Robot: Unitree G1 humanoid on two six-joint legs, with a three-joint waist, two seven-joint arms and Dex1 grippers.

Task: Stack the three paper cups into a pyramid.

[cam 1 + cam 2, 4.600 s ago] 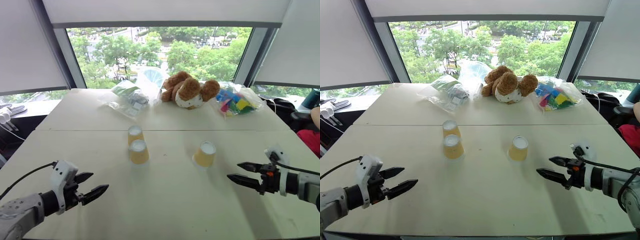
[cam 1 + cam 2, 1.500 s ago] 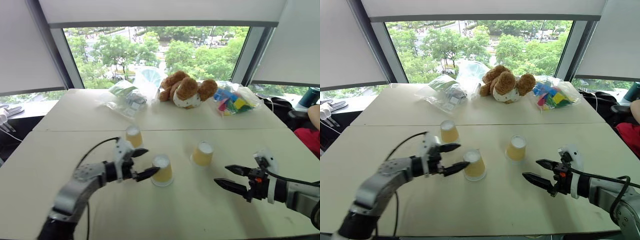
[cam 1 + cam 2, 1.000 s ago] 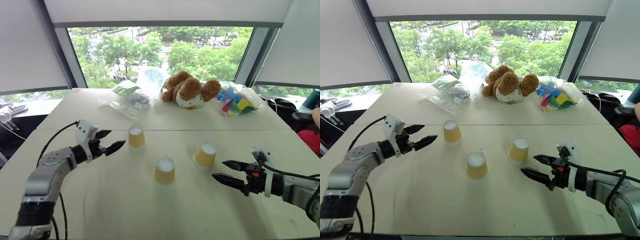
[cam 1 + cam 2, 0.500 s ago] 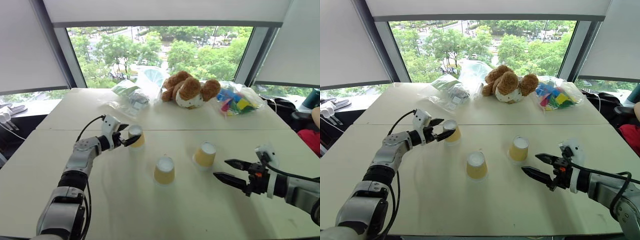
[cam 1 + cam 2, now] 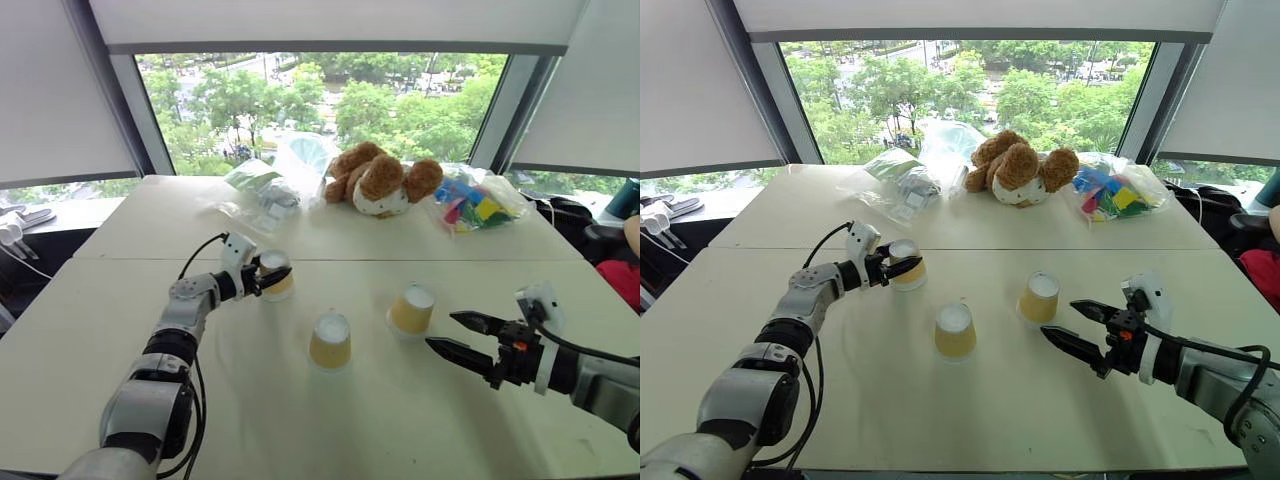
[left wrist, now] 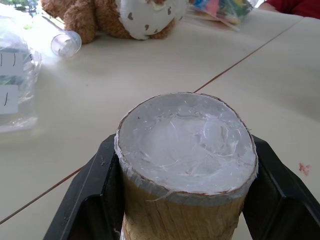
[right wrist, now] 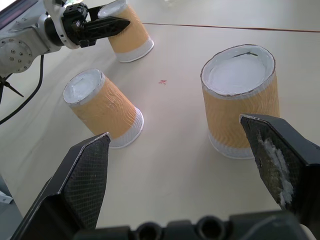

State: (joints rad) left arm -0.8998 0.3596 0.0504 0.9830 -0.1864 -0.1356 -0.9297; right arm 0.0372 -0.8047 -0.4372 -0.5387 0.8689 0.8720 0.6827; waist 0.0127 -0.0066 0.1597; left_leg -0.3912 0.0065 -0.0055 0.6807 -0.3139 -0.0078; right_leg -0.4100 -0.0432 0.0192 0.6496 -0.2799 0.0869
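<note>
Far left, at about ten o'clock on the counter (image 5: 120,330): left jaws (image 5: 272,278) pinching the first paper cup (image 5: 276,274), one black finger (image 6: 87,200) pressed to each side of it. Cup upside down, white base up, standing on the counter just short of the seam between the two boards.

Centre of the counter: second paper cup (image 5: 330,340), also upside down, standing alone at roughly four o'clock from the first, well apart from it.

At about two o'clock from that one, near it: third paper cup (image 5: 410,308), upside down, untouched.

Right side, at about three o'clock: right jaws (image 5: 450,332) spread wide, hovering above the counter, tips aimed toward the third cup and close beside it without touching. Seen from the wrist, that cup sitting beyond the tip of the right-hand finger, the centre cup further off.

Along the far edge near the window, from eleven to one o'clock: clear plastic bags (image 5: 262,192), a brown plush toy (image 5: 378,182), and a bag of coloured blocks (image 5: 472,208).
</note>
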